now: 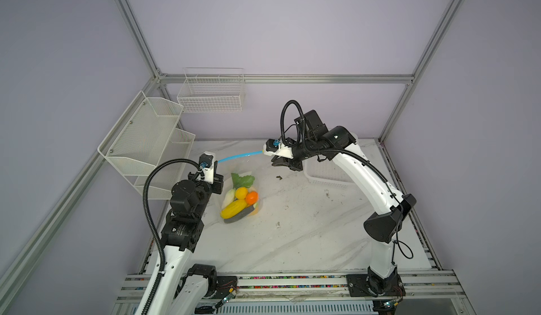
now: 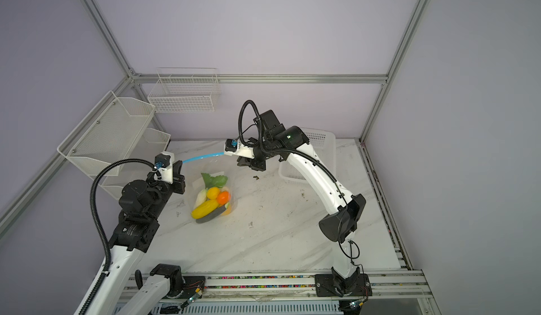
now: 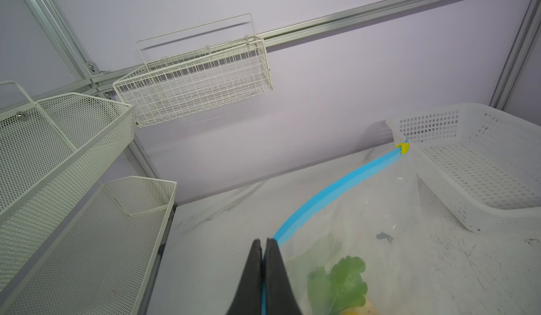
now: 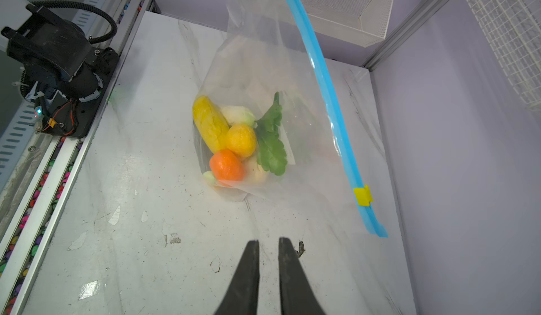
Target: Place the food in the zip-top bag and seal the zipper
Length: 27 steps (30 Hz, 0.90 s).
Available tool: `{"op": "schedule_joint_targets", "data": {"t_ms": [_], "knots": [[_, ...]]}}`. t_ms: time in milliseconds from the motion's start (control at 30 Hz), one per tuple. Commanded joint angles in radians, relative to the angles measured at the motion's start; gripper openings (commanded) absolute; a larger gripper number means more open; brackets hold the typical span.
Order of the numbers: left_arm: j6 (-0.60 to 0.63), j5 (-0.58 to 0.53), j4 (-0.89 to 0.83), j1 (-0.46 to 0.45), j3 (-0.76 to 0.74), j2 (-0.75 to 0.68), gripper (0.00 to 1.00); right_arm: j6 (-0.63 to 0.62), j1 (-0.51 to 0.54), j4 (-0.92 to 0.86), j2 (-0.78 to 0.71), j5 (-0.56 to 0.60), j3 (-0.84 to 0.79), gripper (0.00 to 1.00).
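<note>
The left claw (image 3: 263, 241) pinches one end of the zipper (image 3: 330, 193), holding the zip-top bag (image 4: 263, 49) upright on the bench (image 4: 146, 240), with the food (image 4: 225, 140) at its bottom. The right claw (image 4: 268, 240), narrowly parted, grips nothing beside the yellow slider (image 4: 363, 195).

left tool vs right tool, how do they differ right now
The left tool is shut on the zipper at one end; the right tool holds nothing. The left tool's jaws meet on the strip; the right tool's stand slightly apart, clear of the yellow slider. Both are dark and tapered.
</note>
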Motion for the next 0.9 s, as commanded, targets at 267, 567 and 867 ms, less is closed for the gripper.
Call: {"op": "schedule_joint_targets", "data": {"t_ms": [267,567,867], "knots": [[0.007,-0.047,0.039,0.009,0.005,-0.025,0.00,0.009,-0.010,-0.017,0.001,0.017,-0.012,0.17],[0.007,-0.046,0.041,0.010,0.004,-0.024,0.00,0.013,-0.010,-0.016,0.003,0.018,-0.011,0.18],[0.013,-0.049,0.039,0.012,0.004,-0.026,0.00,0.015,-0.012,-0.016,0.004,0.026,-0.014,0.18]]}}
